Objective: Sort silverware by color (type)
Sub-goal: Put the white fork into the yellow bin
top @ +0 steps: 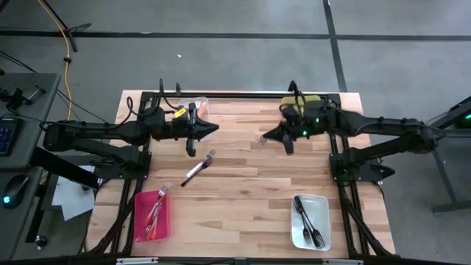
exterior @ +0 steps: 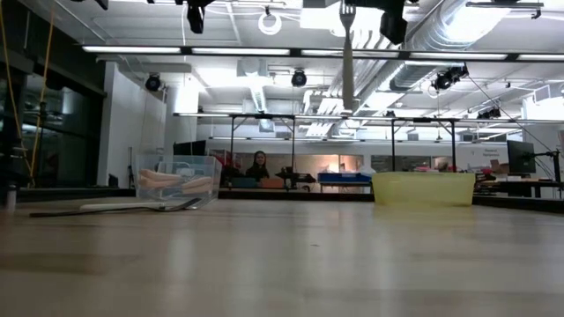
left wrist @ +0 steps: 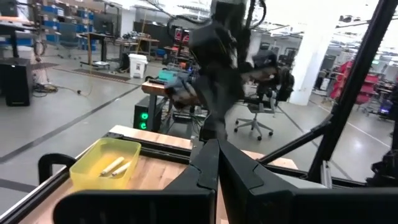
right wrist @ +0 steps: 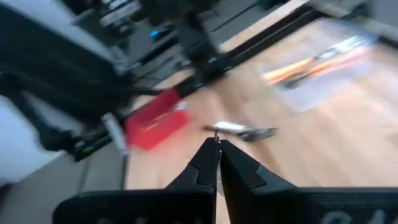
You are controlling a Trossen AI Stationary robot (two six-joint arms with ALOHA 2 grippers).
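My right gripper (top: 265,138) hangs above the table's far middle, shut on a pale-handled fork (exterior: 346,62). My left gripper (top: 214,131) faces it from the left, shut and empty, its fingers (left wrist: 211,163) level. A dark-handled fork (top: 199,169) lies flat on the wood nearer the front, also in the right wrist view (right wrist: 239,129). Sorted silverware lies in bins: red-handled pieces in the red bin (top: 140,221), dark forks in the white bin (top: 321,206), orange ones in the clear bin (top: 204,101), and pale ones in the yellow bin (left wrist: 93,163). My right gripper pinches the fork between its two fingertips; a small metal bit (right wrist: 216,132) shows there. The low view cuts off the exact place near the tine end (exterior: 346,13). The fork stands upright, tines up, with its handle (exterior: 346,84) hanging down, clear of the table.
The black frame rails (top: 243,96) run along the table's far edge and sides. Bare wood (top: 235,199) spreads between the red and white bins. In the low view, the clear bin (exterior: 176,180) and the yellow bin (exterior: 423,188) stand at the back.
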